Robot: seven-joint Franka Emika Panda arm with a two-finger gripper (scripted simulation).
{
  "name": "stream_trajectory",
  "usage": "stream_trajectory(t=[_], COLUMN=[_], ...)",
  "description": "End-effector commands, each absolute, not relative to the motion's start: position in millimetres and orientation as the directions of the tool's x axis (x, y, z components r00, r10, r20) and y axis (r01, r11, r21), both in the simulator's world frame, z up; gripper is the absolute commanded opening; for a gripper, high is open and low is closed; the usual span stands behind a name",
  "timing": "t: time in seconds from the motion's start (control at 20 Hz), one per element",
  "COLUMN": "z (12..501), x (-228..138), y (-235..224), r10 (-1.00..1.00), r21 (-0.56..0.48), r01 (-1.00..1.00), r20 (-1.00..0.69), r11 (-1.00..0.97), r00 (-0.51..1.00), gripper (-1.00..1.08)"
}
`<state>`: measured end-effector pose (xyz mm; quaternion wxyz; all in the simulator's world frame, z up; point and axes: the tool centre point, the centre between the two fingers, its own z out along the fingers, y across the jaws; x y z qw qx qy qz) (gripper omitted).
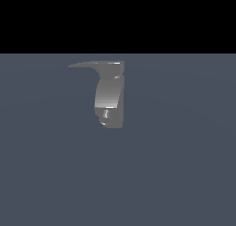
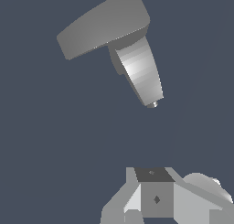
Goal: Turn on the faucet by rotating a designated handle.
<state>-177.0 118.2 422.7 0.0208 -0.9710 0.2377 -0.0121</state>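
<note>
The faucet (image 1: 109, 93) is a small grey fixture with a shiny curved column and a darker rounded end. Its handle (image 1: 87, 64) is a thin flat lever that sticks out from the top toward the exterior view's left and tapers to a point. My gripper does not show in the exterior view. In the wrist view the handle (image 2: 105, 24) is a broad flat slab above the shiny faucet body (image 2: 141, 72). My gripper (image 2: 154, 173) sits well apart from the faucet and touches nothing. Its fingertips stand together with no gap, and it holds nothing.
A flat blue-grey floor (image 1: 184, 165) lies around the faucet. The upper part of the exterior view is black. No other objects show.
</note>
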Motion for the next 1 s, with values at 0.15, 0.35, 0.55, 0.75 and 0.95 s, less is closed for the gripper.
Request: stream_trajectory(t=[0.15,0.35,0.55,0.75,0.95], z=[407,396,385,375,364], x=[-154,-137,-119,-101,-82], y=[136,147,157,165,171], r10=[-0.559,-0.624,-0.683,-0.737,-0.787], r21=[-0.046,-0.045,-0.043,-0.042,-0.04], r01=[-0.558,-0.623,-0.682,-0.737,-0.786], r20=[0.009,0.005,0.002,-0.001,-0.003], r11=[-0.828,-0.781,-0.73,-0.675,-0.617], r00=[0.829,0.782,0.73,0.675,0.618], gripper=[-1.0,-1.0,-1.0,-1.0,-1.0])
